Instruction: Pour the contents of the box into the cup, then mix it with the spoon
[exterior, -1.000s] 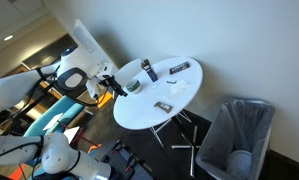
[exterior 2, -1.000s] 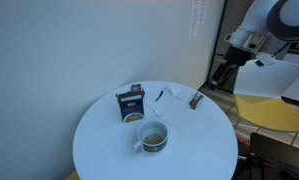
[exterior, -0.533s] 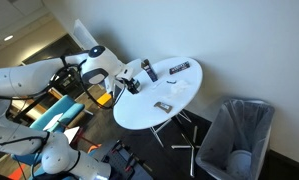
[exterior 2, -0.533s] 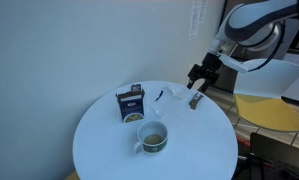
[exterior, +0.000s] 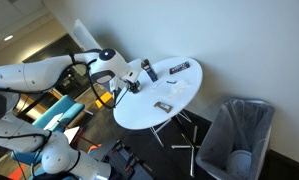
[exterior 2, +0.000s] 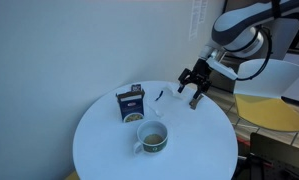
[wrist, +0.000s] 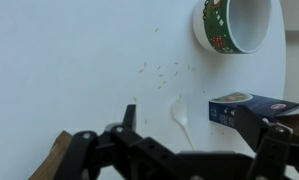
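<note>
My gripper (exterior 2: 192, 90) hangs over the round white table (exterior 2: 99, 140), beyond the cup (exterior 2: 152, 138) in an exterior view, my fingers (wrist: 127, 128) spread wide with nothing between them. The cup, grey-green with a white inside, stands upright. The box (exterior 2: 131, 104), dark and narrow, stands upright just beside the cup, clear of me. The small white spoon (wrist: 182, 115) lies flat near the cup, below my open fingers in the wrist view, and loose grains (wrist: 164, 70) dot the tabletop beside the cup.
</note>
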Robot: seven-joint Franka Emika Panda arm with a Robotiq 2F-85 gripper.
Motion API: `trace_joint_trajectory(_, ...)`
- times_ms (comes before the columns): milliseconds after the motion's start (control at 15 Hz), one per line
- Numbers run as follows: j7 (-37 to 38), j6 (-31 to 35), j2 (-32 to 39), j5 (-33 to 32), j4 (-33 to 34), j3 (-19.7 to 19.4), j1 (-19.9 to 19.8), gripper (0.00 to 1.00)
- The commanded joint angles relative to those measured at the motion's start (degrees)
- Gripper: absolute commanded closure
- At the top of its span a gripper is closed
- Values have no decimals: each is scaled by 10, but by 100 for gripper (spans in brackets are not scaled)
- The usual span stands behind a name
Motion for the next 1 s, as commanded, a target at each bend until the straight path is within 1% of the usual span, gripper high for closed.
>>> trace_joint_trajectory(0,20,-41,42,92,34,4,-14,0)
trace_joint_trajectory(333,29,-67,108,231,58,8,-28,0)
trace_joint_trajectory(600,33,-109,165,336,79,13,-39,0)
trace_joint_trajectory(933,54,-154,210,456,86,19,-51,0)
